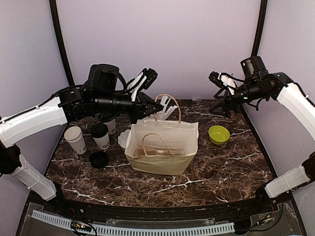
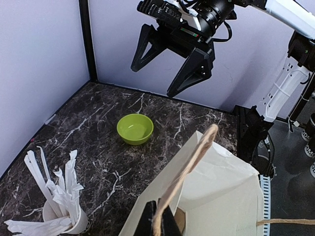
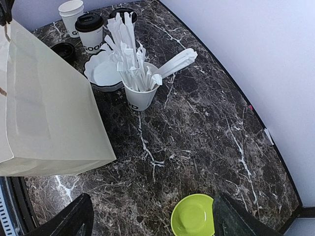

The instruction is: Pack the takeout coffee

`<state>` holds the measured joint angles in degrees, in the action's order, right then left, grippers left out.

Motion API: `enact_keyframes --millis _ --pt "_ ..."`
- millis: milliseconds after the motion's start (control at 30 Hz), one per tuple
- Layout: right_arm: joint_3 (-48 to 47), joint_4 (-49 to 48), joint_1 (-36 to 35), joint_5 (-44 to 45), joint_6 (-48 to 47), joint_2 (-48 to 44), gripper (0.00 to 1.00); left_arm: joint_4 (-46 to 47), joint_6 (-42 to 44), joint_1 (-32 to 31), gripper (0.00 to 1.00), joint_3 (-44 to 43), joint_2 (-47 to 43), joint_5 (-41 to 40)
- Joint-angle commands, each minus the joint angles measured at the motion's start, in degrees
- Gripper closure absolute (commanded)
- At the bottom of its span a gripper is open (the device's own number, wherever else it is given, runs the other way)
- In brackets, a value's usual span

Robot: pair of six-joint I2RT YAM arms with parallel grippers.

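Observation:
Two white paper cups with black lids stand at the table's left: one (image 1: pixel 101 136) in the open, one (image 1: pixel 111 126) partly hidden under my left arm. Both show in the right wrist view, the nearer cup (image 3: pixel 89 32) and the farther cup (image 3: pixel 123 14). An open cream paper bag (image 1: pixel 162 150) stands mid-table. My left gripper (image 1: pixel 158 104) is shut on the bag's far twine handle (image 2: pixel 197 152), its fingers (image 2: pixel 170 223) pinching the twine above the bag's mouth. My right gripper (image 1: pixel 220 105) hangs open and empty, high over the back right, above the green bowl (image 3: pixel 193 216).
A lidless white cup (image 1: pixel 75 139) and a loose black lid (image 1: pixel 99 159) sit at the far left. A white scalloped bowl (image 1: pixel 123 139) lies left of the bag. A small cup of straws (image 3: pixel 140 93) stands behind the bag. The green bowl (image 1: pixel 219 134) is right of the bag.

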<state>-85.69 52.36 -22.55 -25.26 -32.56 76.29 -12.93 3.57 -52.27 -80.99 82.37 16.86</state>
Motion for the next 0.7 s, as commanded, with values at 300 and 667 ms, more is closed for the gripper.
enact_keyframes --millis 300,667 --pt "-0.73 -1.51 0.17 -0.54 0.03 1.21 0.16 4.12 -6.63 0.22 1.0 -2.37 -1.71 8.56" --pt "-0.46 -1.77 0.19 -0.09 -0.2 2.69 0.16 3.0 -8.85 0.08 1.0 -6.24 2.08 5.98"
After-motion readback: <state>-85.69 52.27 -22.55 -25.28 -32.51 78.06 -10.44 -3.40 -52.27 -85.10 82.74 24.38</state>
